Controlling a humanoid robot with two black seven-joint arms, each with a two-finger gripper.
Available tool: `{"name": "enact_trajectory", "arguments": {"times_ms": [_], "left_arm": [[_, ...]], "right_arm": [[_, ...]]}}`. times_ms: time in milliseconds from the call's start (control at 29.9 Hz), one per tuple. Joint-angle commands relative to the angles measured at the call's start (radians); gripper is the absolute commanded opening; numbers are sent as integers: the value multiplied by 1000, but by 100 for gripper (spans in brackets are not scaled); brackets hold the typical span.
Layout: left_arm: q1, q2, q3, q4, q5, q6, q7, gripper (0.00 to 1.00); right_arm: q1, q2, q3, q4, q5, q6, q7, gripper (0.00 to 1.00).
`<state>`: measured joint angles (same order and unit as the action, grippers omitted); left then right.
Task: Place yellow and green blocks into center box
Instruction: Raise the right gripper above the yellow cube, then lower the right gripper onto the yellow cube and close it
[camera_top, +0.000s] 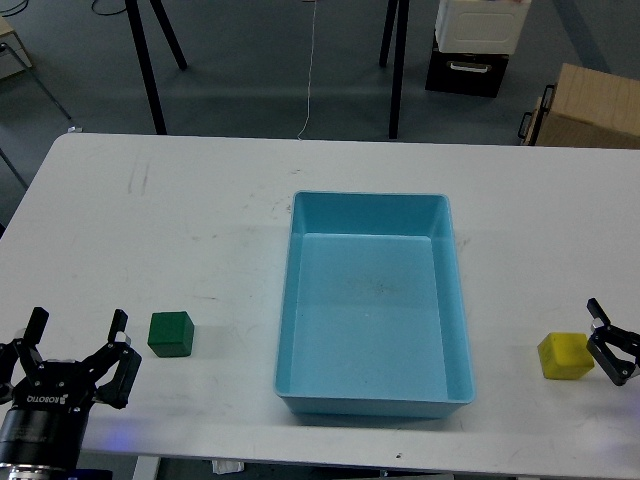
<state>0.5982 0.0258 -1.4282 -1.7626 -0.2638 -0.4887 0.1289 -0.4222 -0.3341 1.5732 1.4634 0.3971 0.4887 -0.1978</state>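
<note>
The dark green block (171, 334) sits on the white table, left of the center box (287, 300), a light blue tray that holds nothing. My left gripper (78, 335) stands open at the lower left, a short way left of the green block and apart from it. Right of the tray, near the table's right end, lies the yellow block (565, 355). My right gripper (608, 343) is open just to the right of it, fingertips well above the block's height, nothing between them.
The white table (200, 200) ends close in front of both grippers. Beyond its far edge on the floor stand black stand legs (150, 70), a brown cardboard box (590, 105) and a white box on a black case (478, 30).
</note>
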Motion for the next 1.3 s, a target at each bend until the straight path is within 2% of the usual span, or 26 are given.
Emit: {"name": "enact_trajectory", "arguments": {"times_ms": [0, 167, 234, 334, 468, 601, 701, 835, 1069, 1169, 1269], "left_arm": [[0, -1, 0, 0, 2, 0, 0, 100], [2, -1, 0, 0, 34, 0, -2, 100], [0, -1, -1, 0, 41, 0, -2, 100], [-5, -1, -1, 0, 41, 0, -6, 100], [-34, -7, -1, 0, 40, 0, -8, 100], [-69, -12, -1, 0, 40, 0, -9, 100], [-81, -15, -1, 0, 40, 0, -9, 100], [-95, -15, 0, 2, 40, 0, -9, 100], [-112, -15, 0, 5, 40, 0, -9, 100], [-124, -15, 0, 8, 41, 0, -9, 100], [-127, -15, 0, 8, 41, 0, -9, 100]], "right_arm": [[3, -3, 7, 9, -1, 0, -2, 100], [-1, -23, 11, 24, -6, 0, -12, 100], [3, -68, 16, 41, -7, 0, -14, 100], [49, -199, 16, 77, -36, 0, -18, 100], [186, -385, -7, 86, -222, 0, -40, 100], [342, -541, -125, 74, -362, 0, -63, 100], [518, -643, -293, 63, -437, 0, -90, 100], [802, -704, -545, 9, -546, 0, -149, 100], [1372, -707, -1146, -71, -777, 0, -255, 100], [1577, -703, -1402, -63, -888, 0, -261, 100], [1675, -697, -1553, -55, -974, 0, -261, 100]]}}
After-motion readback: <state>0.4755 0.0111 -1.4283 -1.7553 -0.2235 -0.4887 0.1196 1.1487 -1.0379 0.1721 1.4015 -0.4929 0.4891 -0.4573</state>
